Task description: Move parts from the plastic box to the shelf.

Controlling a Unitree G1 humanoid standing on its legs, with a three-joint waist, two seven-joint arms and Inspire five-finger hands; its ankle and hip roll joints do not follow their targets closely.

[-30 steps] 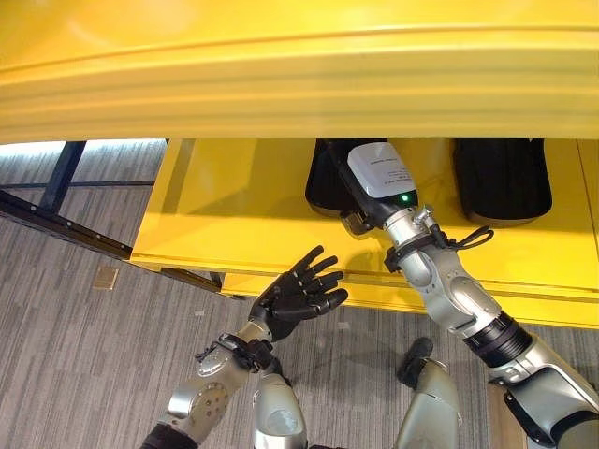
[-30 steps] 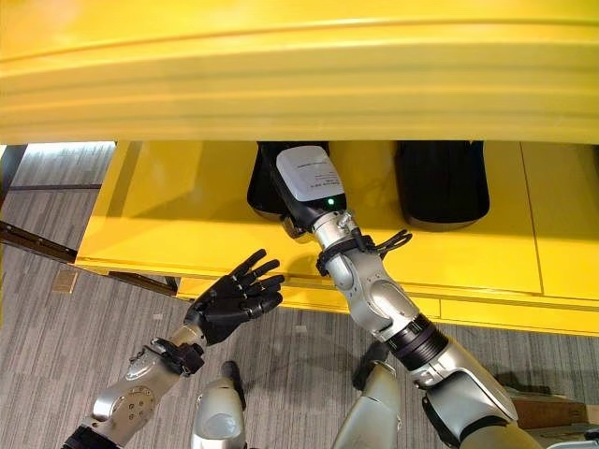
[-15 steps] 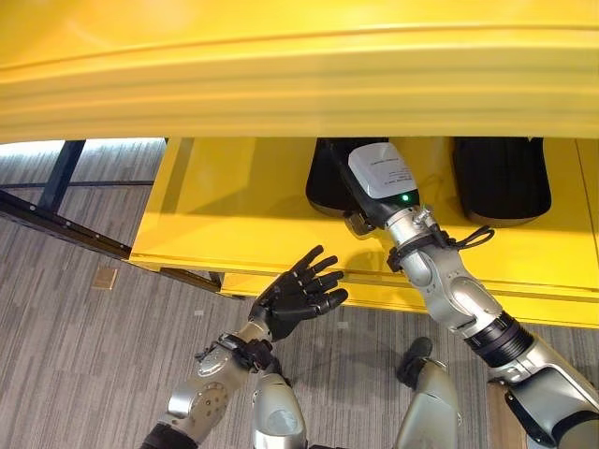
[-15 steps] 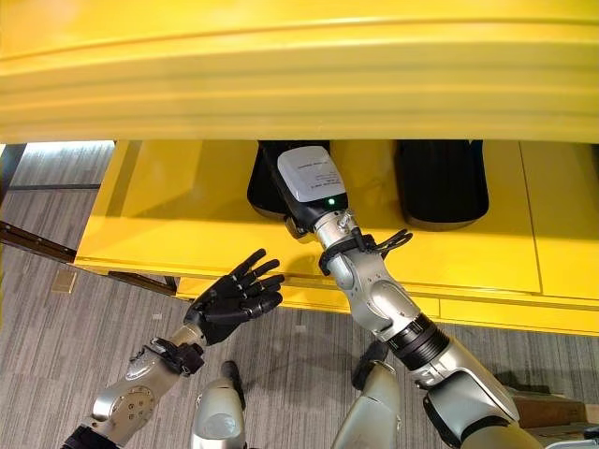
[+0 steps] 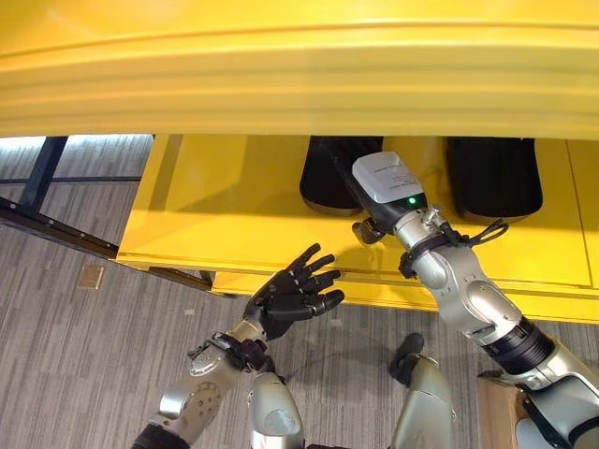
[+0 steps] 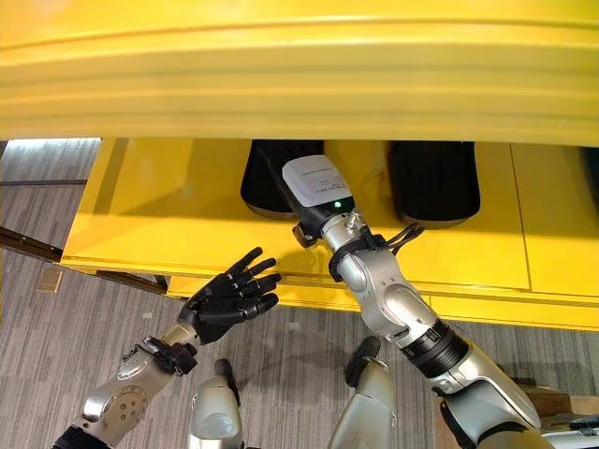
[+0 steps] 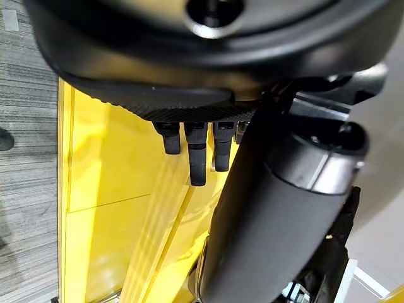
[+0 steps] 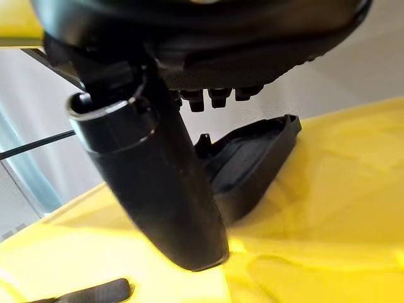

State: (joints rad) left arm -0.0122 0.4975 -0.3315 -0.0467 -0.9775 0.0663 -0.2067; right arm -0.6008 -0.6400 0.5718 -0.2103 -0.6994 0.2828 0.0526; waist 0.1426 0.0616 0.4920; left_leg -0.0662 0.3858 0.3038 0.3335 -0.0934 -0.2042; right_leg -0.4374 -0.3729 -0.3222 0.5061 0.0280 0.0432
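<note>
- The left hand [image 5: 298,295] hangs in front of the yellow shelf's [image 5: 215,224] front edge, over the grey floor [image 5: 75,346], thumb side up and palm turned inward to the right. Its fingers are spread and straight, and nothing lies in it. The left wrist view agrees: the fingertips [image 7: 197,161] stand free with the shelf's yellow board beyond them.
- Further right, a black part [image 5: 328,173] lies flat on the lower shelf board, partly under the upper yellow board [image 5: 299,75]. In the right wrist view this part [image 8: 249,161] shows as a shallow, tray-like moulding resting on the yellow surface just past the fingers.
- The right hand [image 5: 367,227] reaches into the shelf at that part's near end. In the right wrist view its thumb stands straight out and the short row of fingertips above it looks uncurled, with the part beyond them and not clasped; so the hand reads as open and apart from the part, though contact at the hidden side cannot be ruled out.
- To the right of the arm, a second black part [image 5: 494,178] already rests on the same board, well apart from the first.
- Judged from this, the step in hand is the placing: the part is down on the shelf and seems released.
- The next move would call for drawing the right arm straight back out, low enough to pass under the upper board and without dragging the part, then turning to the plastic box for another.
</note>
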